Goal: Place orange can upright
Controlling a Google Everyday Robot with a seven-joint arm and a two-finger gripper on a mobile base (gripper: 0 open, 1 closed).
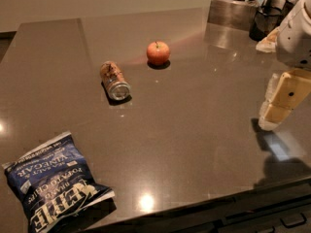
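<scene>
The orange can (114,79) lies on its side on the dark countertop (194,125), left of centre, its silver end facing the front right. It has pale orange-tan mottled sides. My gripper (272,113) hangs at the right edge of the view, pale tan fingers pointing down above the counter, far to the right of the can and holding nothing.
A round orange-red apple (158,53) sits just behind and right of the can. A blue chip bag (56,183) lies at the front left. Metal containers and a dark cup (262,23) stand at the back right. The counter's front edge runs along the bottom right.
</scene>
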